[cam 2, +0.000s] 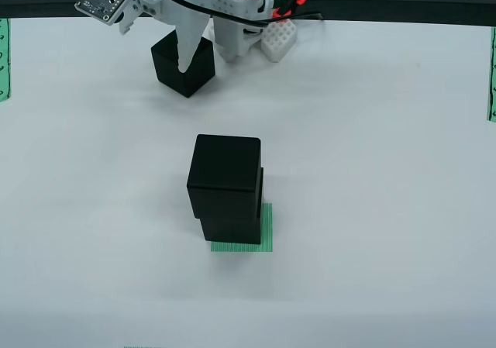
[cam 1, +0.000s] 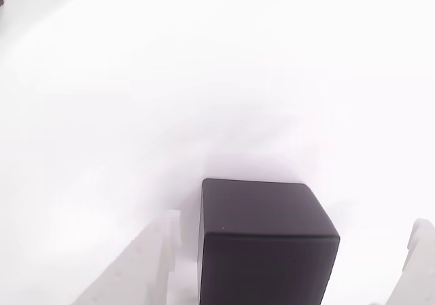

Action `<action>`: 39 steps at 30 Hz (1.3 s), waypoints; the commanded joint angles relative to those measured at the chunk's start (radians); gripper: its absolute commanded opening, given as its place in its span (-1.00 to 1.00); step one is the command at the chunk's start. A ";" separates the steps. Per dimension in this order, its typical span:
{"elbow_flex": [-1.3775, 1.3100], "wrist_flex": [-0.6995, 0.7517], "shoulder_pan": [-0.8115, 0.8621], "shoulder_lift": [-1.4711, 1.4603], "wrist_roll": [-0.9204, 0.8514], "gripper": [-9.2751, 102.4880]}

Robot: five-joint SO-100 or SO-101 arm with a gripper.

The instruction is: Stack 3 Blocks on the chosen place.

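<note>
White tabletop (cam 2: 387, 170) fills both views. My gripper (cam 2: 203, 53) stands spread open around the third block (cam 2: 184, 67) at the far edge, one white finger (cam 1: 146, 257) on each side, not yet squeezing, I judge, so it can be lifted. Two blocks (cam 2: 225, 189) already sit stacked, slightly offset, on the green striped patch (cam 2: 266, 236) nearby.

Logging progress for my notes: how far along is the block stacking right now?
Two black blocks already stand stacked on the green striped patch, the upper one sitting slightly off-centre. The third block still rests on the white table, with the gripper lowered around it and its jaws open on either side. Left to do: close on it, lift it, and set it on top.
</note>
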 commanded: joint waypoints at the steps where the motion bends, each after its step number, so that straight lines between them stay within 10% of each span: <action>1: 0.009 0.008 -0.018 0.035 0.009 -0.05; 39: 0.218 -0.072 -0.051 0.072 0.018 -0.32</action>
